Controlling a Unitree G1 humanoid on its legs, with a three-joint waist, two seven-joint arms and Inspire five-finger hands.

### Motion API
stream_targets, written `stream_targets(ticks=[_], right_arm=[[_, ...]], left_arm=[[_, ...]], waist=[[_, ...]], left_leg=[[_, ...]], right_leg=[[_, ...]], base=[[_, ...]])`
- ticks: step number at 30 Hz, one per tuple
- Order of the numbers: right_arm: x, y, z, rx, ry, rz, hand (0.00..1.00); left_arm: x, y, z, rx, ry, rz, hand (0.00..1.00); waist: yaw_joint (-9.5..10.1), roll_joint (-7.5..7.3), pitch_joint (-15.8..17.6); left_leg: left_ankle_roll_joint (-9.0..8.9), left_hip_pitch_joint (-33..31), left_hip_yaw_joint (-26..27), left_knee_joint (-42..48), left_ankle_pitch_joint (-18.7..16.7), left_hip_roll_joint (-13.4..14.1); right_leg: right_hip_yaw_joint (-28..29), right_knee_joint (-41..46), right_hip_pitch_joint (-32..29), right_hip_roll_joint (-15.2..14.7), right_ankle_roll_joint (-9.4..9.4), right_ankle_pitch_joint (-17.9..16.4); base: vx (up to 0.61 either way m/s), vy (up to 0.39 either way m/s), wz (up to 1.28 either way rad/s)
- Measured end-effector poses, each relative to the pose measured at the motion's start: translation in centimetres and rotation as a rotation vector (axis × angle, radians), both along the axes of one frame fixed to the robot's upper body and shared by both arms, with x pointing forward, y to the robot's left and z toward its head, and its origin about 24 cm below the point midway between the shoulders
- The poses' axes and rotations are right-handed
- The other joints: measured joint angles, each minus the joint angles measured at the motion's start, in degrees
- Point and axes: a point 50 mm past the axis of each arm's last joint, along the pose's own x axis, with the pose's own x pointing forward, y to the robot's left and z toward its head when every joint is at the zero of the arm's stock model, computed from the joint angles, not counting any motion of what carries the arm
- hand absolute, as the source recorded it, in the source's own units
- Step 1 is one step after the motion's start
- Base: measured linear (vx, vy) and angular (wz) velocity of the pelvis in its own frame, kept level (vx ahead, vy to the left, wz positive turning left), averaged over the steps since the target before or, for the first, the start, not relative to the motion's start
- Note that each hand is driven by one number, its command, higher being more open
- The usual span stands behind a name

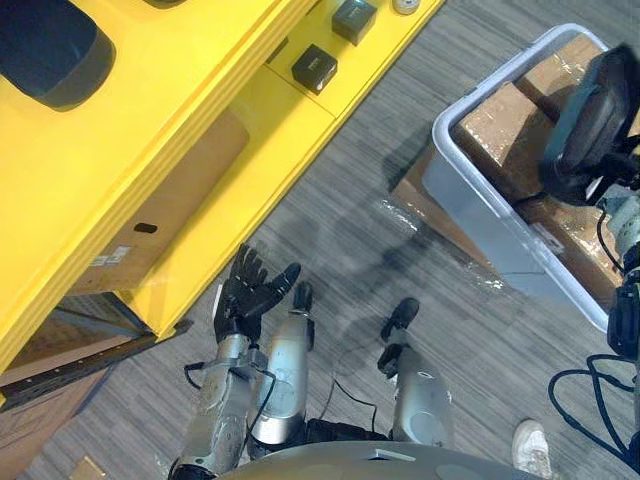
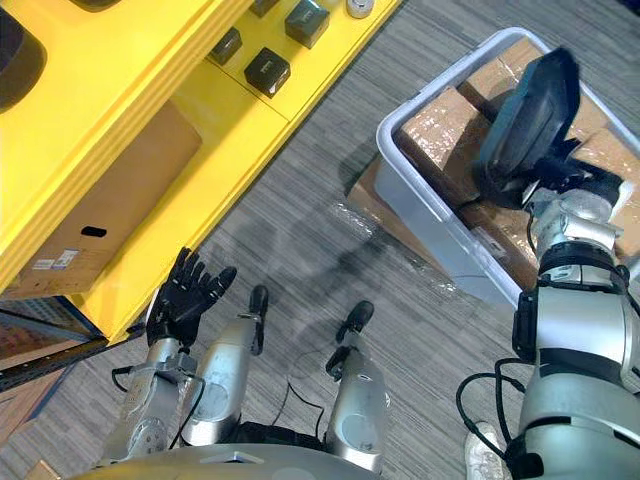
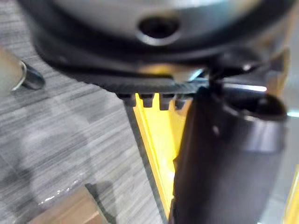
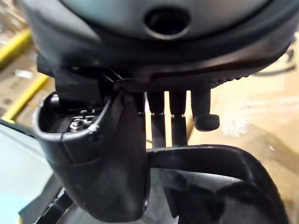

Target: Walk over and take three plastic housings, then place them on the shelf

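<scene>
My right hand is shut on a dark, rounded plastic housing and holds it up over the grey bin. In the right wrist view the fingers curl onto the housing's black shell. Another dark housing lies on top of the yellow shelf at the far left. My left hand hangs open with fingers spread beside the shelf's lower corner, holding nothing. Its thumb appears in the left wrist view with the shelf's yellow edge past it.
The bin holds taped cardboard boxes and stands on flattened cardboard. Small black boxes sit on a lower shelf board. A brown carton is stored under the shelf. A person's white shoe is at the lower right on the grey carpet.
</scene>
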Motion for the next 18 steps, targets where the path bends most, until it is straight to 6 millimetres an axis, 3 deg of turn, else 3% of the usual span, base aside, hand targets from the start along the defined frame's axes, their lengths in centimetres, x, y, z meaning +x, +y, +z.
stream_targets(ticks=[3, 6, 8, 11, 13, 18], right_arm=[[0.0, 0.4, 1.9, -0.163, -0.085, -0.014, 0.00], [-0.2, 1.7, 3.7, -0.405, -0.155, 0.017, 0.00], [0.0, 2.7, 3.7, -0.464, -0.170, 0.044, 0.00], [0.5, 5.8, 1.8, -0.549, -0.194, 0.141, 0.00], [0.4, 8.1, -0.1, -0.623, -0.177, 0.217, 0.00], [-0.4, 12.2, -2.4, -0.723, -0.205, 0.333, 0.00]], left_arm=[[-0.2, 0.2, 0.0, 0.028, -0.004, -0.012, 1.00], [-0.4, 0.8, 0.7, 0.048, -0.049, -0.030, 1.00], [-0.2, 0.9, 0.9, 0.055, -0.070, -0.041, 1.00], [0.6, 0.7, 2.1, 0.054, -0.133, -0.126, 1.00], [2.0, -0.7, 3.6, 0.004, -0.186, -0.262, 1.00], [4.8, -4.2, 6.8, -0.068, -0.273, -0.460, 1.00]], waist=[[-1.07, -0.71, 0.0], [-1.16, -2.91, -0.8], [-1.27, -3.92, -1.8], [-2.59, -6.44, -5.8], [-2.93, -7.50, -9.5], [-4.96, -7.57, -14.0]], left_leg=[[-0.01, 1.7, 0.2, -0.4, -0.1, 0.0], [-0.35, 3.9, 1.5, -1.4, -0.7, 0.7], [-0.50, 4.9, 2.1, -1.9, -0.9, 0.9], [-1.04, 7.0, 2.8, -3.5, -1.3, 1.6], [-1.53, 8.6, 3.8, -4.7, -1.8, 2.1], [-1.67, 12.7, 6.2, -7.4, -1.8, 2.7]], right_leg=[[0.1, -0.9, 1.8, 0.1, 0.51, 0.4], [1.1, -2.5, 3.4, 1.0, 0.72, 0.6], [1.5, -2.9, 3.8, 1.3, 0.75, 0.6], [1.7, -4.7, 5.7, 2.2, 0.75, 0.6], [2.6, -5.8, 6.4, 2.9, 0.75, 0.6], [3.5, -7.4, 8.5, 3.3, 1.10, 0.9]], base=[[0.01, 0.006, -0.03], [0.05, 0.006, -0.17], [0.05, -0.004, -0.18], [0.12, -0.006, -0.15], [0.13, 0.005, -0.22], [0.11, 0.027, -0.19]])
